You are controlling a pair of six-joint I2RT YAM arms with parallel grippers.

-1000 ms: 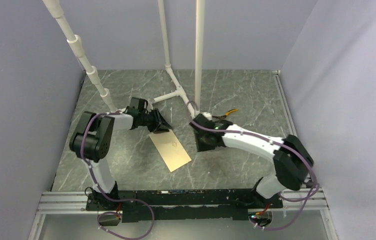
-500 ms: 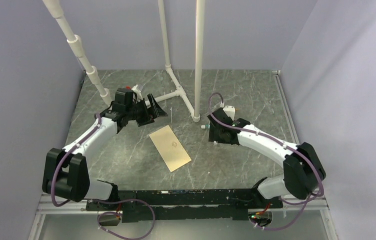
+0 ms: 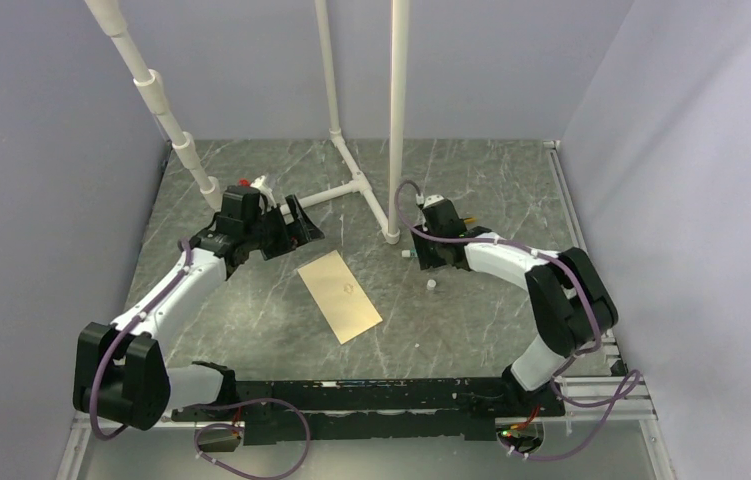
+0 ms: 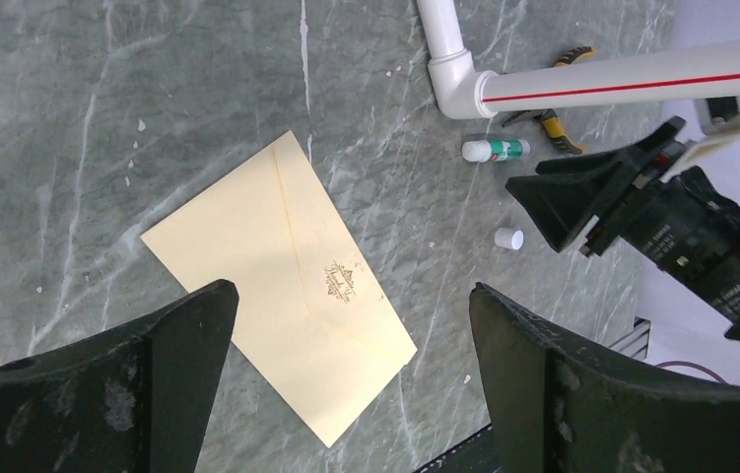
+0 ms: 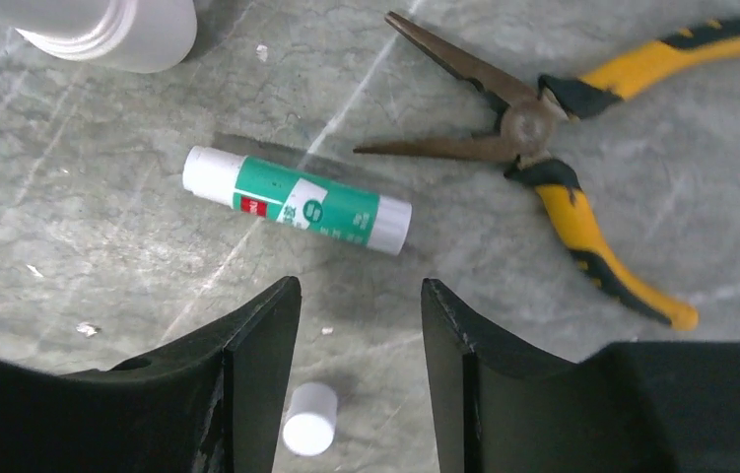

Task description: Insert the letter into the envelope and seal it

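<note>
The tan envelope [image 3: 341,296] lies flat on the marble table, flap side up and folded down, with a small printed emblem [image 4: 340,281] at the flap's tip. The letter is out of view. My left gripper [image 3: 298,221] hovers above the envelope's far corner, wide open and empty; in the left wrist view the envelope [image 4: 282,276] sits below and between its fingers [image 4: 348,294]. My right gripper [image 3: 419,260] is open and low over the table, holding nothing. Just ahead of the right gripper [image 5: 361,284] lies a green-and-white glue stick [image 5: 297,200].
A small white cap [image 5: 308,419] stands on the table beside the right gripper's left finger, also visible from above [image 3: 431,285]. Yellow-handled pliers [image 5: 543,148] lie right of the glue stick. A white pipe frame [image 3: 396,120] rises behind, its foot [image 4: 454,69] near the glue stick [image 4: 496,149].
The left gripper let go of the envelope's far corner, opened wide and lifted back. The right gripper swung away from the envelope to the glue stick by the pipe foot. The envelope stayed put.
</note>
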